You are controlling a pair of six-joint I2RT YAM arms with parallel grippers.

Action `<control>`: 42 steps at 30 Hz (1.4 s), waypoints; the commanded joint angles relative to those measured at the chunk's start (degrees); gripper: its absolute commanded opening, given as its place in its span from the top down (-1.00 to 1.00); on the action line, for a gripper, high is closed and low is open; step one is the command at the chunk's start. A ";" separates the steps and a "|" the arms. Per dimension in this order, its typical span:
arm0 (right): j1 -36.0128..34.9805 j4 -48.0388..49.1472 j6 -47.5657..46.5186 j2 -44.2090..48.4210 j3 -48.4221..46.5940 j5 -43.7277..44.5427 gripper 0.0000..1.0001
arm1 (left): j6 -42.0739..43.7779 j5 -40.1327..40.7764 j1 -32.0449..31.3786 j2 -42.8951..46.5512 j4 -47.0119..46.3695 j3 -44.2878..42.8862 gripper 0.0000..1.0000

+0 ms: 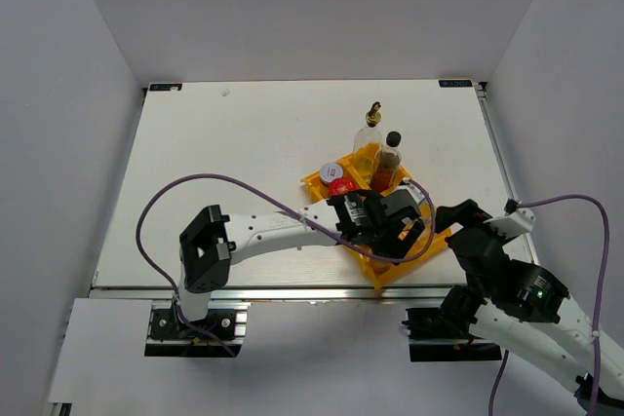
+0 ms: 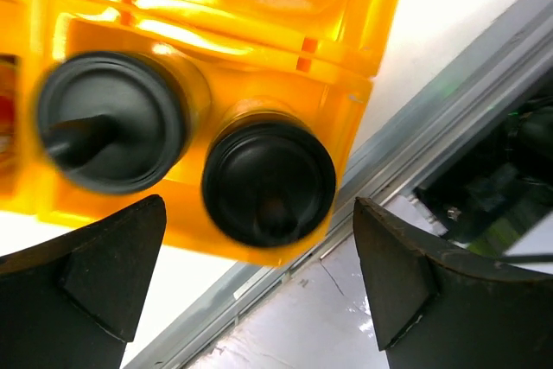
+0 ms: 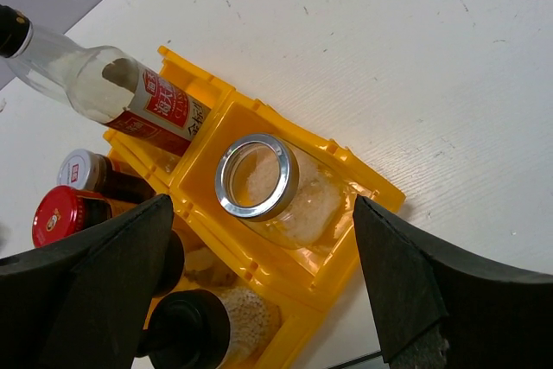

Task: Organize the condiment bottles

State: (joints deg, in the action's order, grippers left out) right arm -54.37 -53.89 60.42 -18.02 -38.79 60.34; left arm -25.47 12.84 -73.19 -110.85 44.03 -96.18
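Left gripper (image 2: 259, 213), jaws wide, above two black-lidded shakers (image 2: 268, 181) in the yellow tray (image 2: 346, 41); right gripper (image 3: 263, 205), jaws wide, above the tray's silver-lidded jar (image 3: 257, 175).

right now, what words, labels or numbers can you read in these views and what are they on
Nothing can be quoted with confidence.
Red label on the clear bottle: white Chinese characters, too blurred to read.
White lid: a red mark, too small to read.
Red lid: a small emblem, unreadable.
Top and left wrist views: no readable text.
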 commanded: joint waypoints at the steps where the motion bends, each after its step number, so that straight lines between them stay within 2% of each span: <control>1: 0.05 1.77 -0.83 -0.43 -0.77 2.94 -0.79 | 1.65 2.36 -0.20 10.11 -0.87 -2.26 -0.96; 4: 0.05 1.68 -1.10 -2.28 -1.47 3.21 -0.79 | 2.44 7.36 -0.20 14.86 -2.10 -1.47 -0.96; 6: 0.05 2.64 -2.06 -3.42 -1.73 3.21 -0.79 | 1.84 15.14 0.50 17.67 -3.42 -0.15 -0.96; 8: 0.14 4.92 -3.91 -4.12 -1.56 3.65 -0.79 | -1.14 15.81 6.97 18.56 -5.44 1.34 -0.96; 10: 0.05 6.95 -6.19 -6.49 -2.08 4.09 -0.79 | -3.95 11.25 14.87 19.44 -6.50 2.57 -0.96; 11: 0.05 7.04 -6.46 -7.81 -2.61 4.26 -0.79 | -7.45 10.81 23.10 19.79 -6.41 3.80 -0.96; 13: 0.05 6.34 -7.07 -11.67 -5.05 4.70 -0.79 | -8.36 9.22 31.65 22.50 -7.90 5.82 -0.96; 18: 1.63 6.78 -9.18 -19.49 -11.04 7.69 -0.79 | -9.24 9.12 43.11 33.40 -15.90 20.75 -0.96; 19: 3.46 7.65 -12.92 -20.29 -12.01 7.43 -0.79 | -9.16 9.04 47.13 36.64 -16.43 22.60 -0.96; 20: 4.87 12.44 -16.44 -21.08 -13.15 6.56 -0.79 | -9.24 8.26 49.35 38.15 -16.96 26.36 -0.96; 21: 6.89 15.62 -20.22 -22.57 -13.42 2.63 -0.79 | -9.16 7.64 51.20 39.55 -18.00 28.22 -0.96; 22: 11.43 18.87 -27.31 -23.28 -13.51 0.24 -0.79 | -9.24 6.94 54.26 41.92 -18.36 29.90 -0.96; 23: 14.00 24.13 -29.46 -24.07 -13.25 -1.87 -0.79 | -9.07 6.76 55.68 42.90 -18.54 31.22 -0.96; 24: 20.20 26.09 -31.23 -25.73 -13.16 -5.89 -0.79 | -8.72 6.85 56.65 43.87 -18.63 33.41 -0.96; 25: 24.10 27.51 -32.98 -26.71 -13.25 -8.89 -0.79 | -8.63 7.98 57.36 44.74 -18.54 34.30 -0.96; 27: 32.35 29.36 -36.59 -30.03 -14.47 -21.53 -0.79 | -8.46 12.37 57.63 47.29 -19.06 36.66 -0.96; 28: 40.40 30.58 -37.91 -31.01 -14.56 -25.23 -0.79 | -7.49 12.47 58.07 48.26 -20.03 37.55 -0.96; 29: 43.96 32.34 -39.32 -32.68 -14.74 -31.01 -0.79 | -7.14 12.65 58.42 50.01 -20.91 38.43 -0.96; 30: 50.09 32.53 -39.50 -33.47 -15.00 -33.68 -0.79 | -6.79 12.82 58.68 50.72 -21.96 39.57 -0.96; 31: 52.67 32.53 -39.51 -34.18 -15.35 -36.23 -0.79 | -6.69 13.35 59.03 51.34 -22.06 39.75 -0.96; 32: 54.09 32.27 -39.51 -35.06 -15.88 -40.08 -0.79 | -6.52 14.48 59.04 51.69 -22.06 39.93 -0.96; 33: 56.37 32.62 -39.51 -35.41 -16.40 -40.38 -0.79 | -6.26 14.58 59.12 52.39 -22.32 39.93 -0.96; 38: 56.48 36.83 -39.50 -32.97 -14.40 -44.68 -0.79 | -5.20 15.89 59.21 53.19 -23.20 40.37 -0.96; 42: 56.48 40.97 -38.80 -28.83 -10.17 -44.34 -0.79 | -4.94 15.73 59.13 53.89 -24.25 41.69 -0.96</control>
State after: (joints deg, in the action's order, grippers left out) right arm 1.89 -18.98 22.61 -49.82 -50.26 18.90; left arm -31.27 27.59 -14.35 -58.52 21.52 -55.68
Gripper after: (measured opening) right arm 0.894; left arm 0.982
